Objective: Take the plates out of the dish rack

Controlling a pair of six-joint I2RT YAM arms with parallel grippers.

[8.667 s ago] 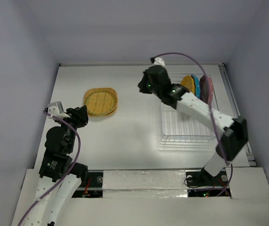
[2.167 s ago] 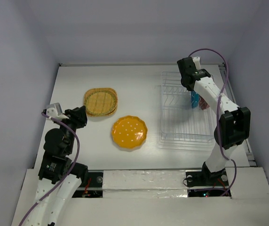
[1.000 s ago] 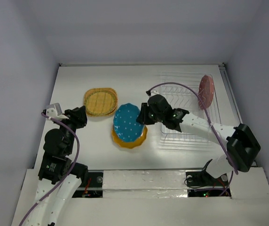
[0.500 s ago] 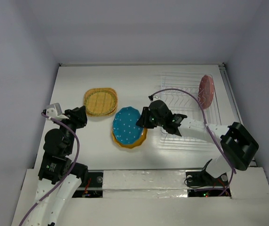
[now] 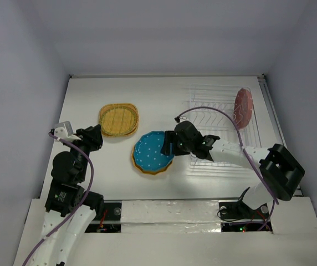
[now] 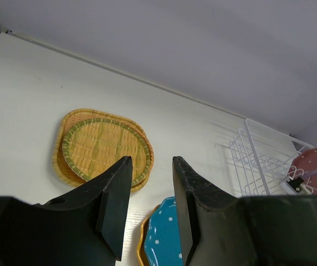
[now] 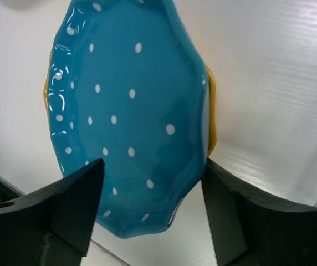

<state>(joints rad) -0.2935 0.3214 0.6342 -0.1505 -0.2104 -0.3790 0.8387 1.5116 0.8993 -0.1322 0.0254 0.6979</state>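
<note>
The right gripper [image 7: 152,166] sits low over the middle of the table [image 5: 108,88]. Its two fingers are spread wide, one on either side of the blue plate's near rim, and they pinch nothing. The blue plate [image 5: 153,151] lies face up on the orange plate [image 7: 210,111], a little off-centre, so only a thin scalloped crescent of orange shows past its edge. Behind the gripper, the right forearm stretches across the near part of the dish rack [image 5: 214,119].

A strip of bare white table separates this pair from the tan plates [image 5: 118,119]. Those are stacked one on the other farther back and to the left. The left gripper [image 6: 151,163] hangs just beside the near-left corner of that stack, its fingers a short way apart with nothing between them.

The rack stands on the right side of the table, its right side close along the table's right edge. One dusty red plate [image 5: 243,107] stands on edge at its far right end, tilted. More white surface runs between the rack's far side and the back edge of the table.

The table is matte white, and pale grey-lilac walls [image 5: 164,39] close it in on the left, back and right.
</note>
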